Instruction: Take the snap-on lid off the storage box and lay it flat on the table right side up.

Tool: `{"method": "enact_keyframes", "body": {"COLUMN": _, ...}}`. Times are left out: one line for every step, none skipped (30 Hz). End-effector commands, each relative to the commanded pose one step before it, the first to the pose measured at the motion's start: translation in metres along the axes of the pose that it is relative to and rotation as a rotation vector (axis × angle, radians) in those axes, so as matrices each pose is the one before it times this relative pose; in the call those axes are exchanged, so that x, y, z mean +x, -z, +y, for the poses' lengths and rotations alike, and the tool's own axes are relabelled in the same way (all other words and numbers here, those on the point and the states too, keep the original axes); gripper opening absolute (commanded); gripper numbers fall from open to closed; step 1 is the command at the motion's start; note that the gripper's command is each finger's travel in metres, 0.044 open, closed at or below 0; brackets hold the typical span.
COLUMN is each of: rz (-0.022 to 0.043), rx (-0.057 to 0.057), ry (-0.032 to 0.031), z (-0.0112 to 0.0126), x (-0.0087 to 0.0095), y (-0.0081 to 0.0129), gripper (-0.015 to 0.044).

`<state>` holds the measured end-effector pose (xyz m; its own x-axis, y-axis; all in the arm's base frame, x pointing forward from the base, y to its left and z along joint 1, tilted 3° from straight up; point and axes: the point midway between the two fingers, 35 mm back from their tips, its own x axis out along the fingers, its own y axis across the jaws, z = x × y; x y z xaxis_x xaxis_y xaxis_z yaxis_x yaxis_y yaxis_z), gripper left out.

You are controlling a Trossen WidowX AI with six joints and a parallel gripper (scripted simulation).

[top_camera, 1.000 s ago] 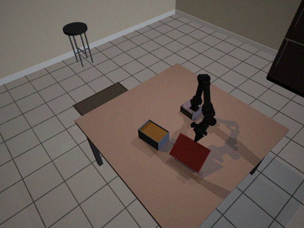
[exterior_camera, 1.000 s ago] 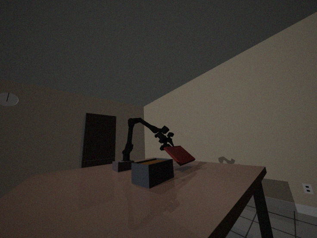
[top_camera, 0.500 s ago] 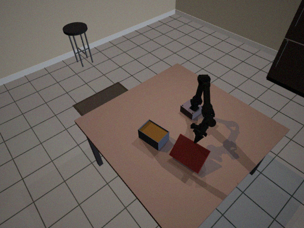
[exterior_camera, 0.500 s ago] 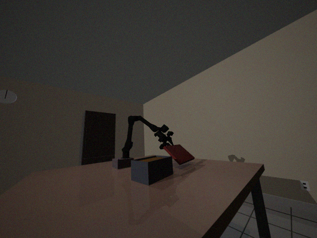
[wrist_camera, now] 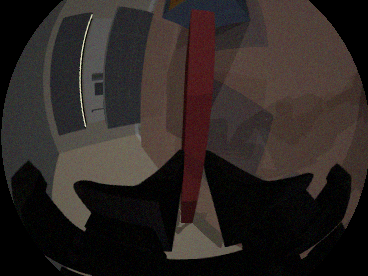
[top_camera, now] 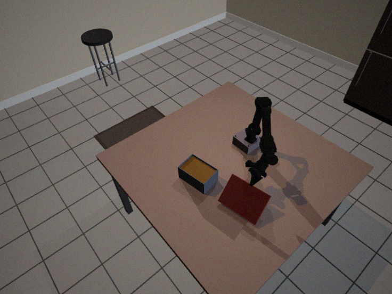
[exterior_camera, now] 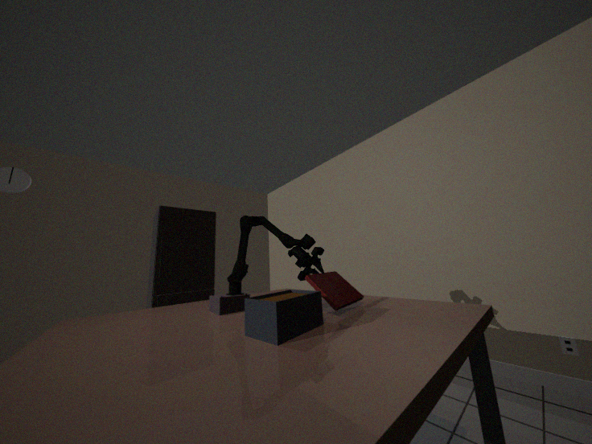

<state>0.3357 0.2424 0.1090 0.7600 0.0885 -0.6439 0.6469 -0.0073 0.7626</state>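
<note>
Black round stool (top_camera: 96, 37) by the wall, dark cabinet (top_camera: 373, 75), brown floor mat (top_camera: 128, 126)

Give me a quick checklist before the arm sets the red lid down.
1. Grip: jaws of the gripper shut on one edge of the flat red lid: ok.
2. Lid off the blue-grey storage box, orange inside showing: ok.
3. Lid flat: tilted, far edge low: not ok.
4. Lid touching the pinkish table: cannot tell.
5. Lid apart from box in the top view: ok.
6. Right side up: cannot tell.
</note>
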Motion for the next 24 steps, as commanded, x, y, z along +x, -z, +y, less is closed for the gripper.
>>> {"method": "enact_keyframes", "body": {"rz": -0.00764, "rx": 0.0053, "ry": -0.00812, "z": -0.00159, "x": 0.0023, "y": -0.00104, "gripper": 0.0}}
{"method": "enact_keyframes", "body": {"rz": 0.0, "rx": 0.0, "ry": 0.00001, "z": -0.00062, "x": 0.00052, "y": 0.0, "gripper": 0.0}}
{"method": "enact_keyframes", "body": {"rz": 0.0, "rx": 0.0, "ry": 0.00001, "z": -0.00062, "x": 0.00052, "y": 0.0, "gripper": 0.0}}
{"method": "enact_keyframes", "body": {"rz": 0.0, "rx": 0.0, "ry": 0.00001, "z": -0.00062, "x": 0.00052, "y": 0.0, "gripper": 0.0}}
{"method": "enact_keyframes", "body": {"rz": 0.0, "rx": 0.0, "ry": 0.00001, "z": -0.00062, "x": 0.00052, "y": 0.0, "gripper": 0.0}}
{"method": "enact_keyframes", "body": {"rz": 0.0, "rx": 0.0, "ry": 0.00001, "z": -0.00062, "x": 0.00052, "y": 0.0, "gripper": 0.0}}
{"method": "enact_keyframes", "body": {"rz": 0.0, "rx": 0.0, "ry": 0.00001, "z": -0.00062, "x": 0.00052, "y": 0.0, "gripper": 0.0}}
{"method": "enact_keyframes", "body": {"rz": 0.0, "rx": 0.0, "ry": 0.00001, "z": -0.00062, "x": 0.00052, "y": 0.0, "gripper": 0.0}}
{"method": "enact_keyframes", "body": {"rz": 0.0, "rx": 0.0, "ry": 0.00001, "z": -0.00062, "x": 0.00052, "y": 0.0, "gripper": 0.0}}
{"method": "enact_keyframes", "body": {"rz": 0.0, "rx": 0.0, "ry": 0.00001, "z": -0.00062, "x": 0.00052, "y": 0.0, "gripper": 0.0}}
{"method": "enact_keyframes", "body": {"rz": 0.0, "rx": 0.0, "ry": 0.00001, "z": -0.00062, "x": 0.00052, "y": 0.0, "gripper": 0.0}}
{"method": "enact_keyframes", "body": {"rz": 0.0, "rx": 0.0, "ry": 0.00001, "z": -0.00062, "x": 0.00052, "y": 0.0, "gripper": 0.0}}
{"method": "enact_keyframes", "body": {"rz": 0.0, "rx": 0.0, "ry": 0.00001, "z": -0.00062, "x": 0.00052, "y": 0.0, "gripper": 0.0}}
{"method": "enact_keyframes", "body": {"rz": 0.0, "rx": 0.0, "ry": 0.00001, "z": -0.00062, "x": 0.00052, "y": 0.0, "gripper": 0.0}}
{"method": "enact_keyframes", "body": {"rz": 0.0, "rx": 0.0, "ry": 0.00001, "z": -0.00062, "x": 0.00052, "y": 0.0, "gripper": 0.0}}
{"method": "enact_keyframes", "body": {"rz": 0.0, "rx": 0.0, "ry": 0.00001, "z": -0.00062, "x": 0.00052, "y": 0.0, "gripper": 0.0}}
{"method": "enact_keyframes", "body": {"rz": 0.0, "rx": 0.0, "ry": 0.00001, "z": -0.00062, "x": 0.00052, "y": 0.0, "gripper": 0.0}}
{"method": "enact_keyframes", "body": {"rz": 0.0, "rx": 0.0, "ry": 0.00001, "z": -0.00062, "x": 0.00052, "y": 0.0, "gripper": 0.0}}
{"method": "enact_keyframes", "body": {"rz": 0.0, "rx": 0.0, "ry": 0.00001, "z": -0.00062, "x": 0.00052, "y": 0.0, "gripper": 0.0}}
{"method": "enact_keyframes", "body": {"rz": 0.0, "rx": 0.0, "ry": 0.00001, "z": -0.00062, "x": 0.00052, "y": 0.0, "gripper": 0.0}}
{"method": "enact_keyframes", "body": {"rz": 0.0, "rx": 0.0, "ry": 0.00001, "z": -0.00062, "x": 0.00052, "y": 0.0, "gripper": 0.0}}
{"method": "enact_keyframes", "body": {"rz": 0.0, "rx": 0.0, "ry": 0.00001, "z": -0.00062, "x": 0.00052, "y": 0.0, "gripper": 0.0}}
{"method": "enact_keyframes", "body": {"rz": 0.0, "rx": 0.0, "ry": 0.00001, "z": -0.00062, "x": 0.00052, "y": 0.0, "gripper": 0.0}}
{"method": "enact_keyframes", "body": {"rz": 0.0, "rx": 0.0, "ry": 0.00001, "z": -0.00062, "x": 0.00052, "y": 0.0, "gripper": 0.0}}
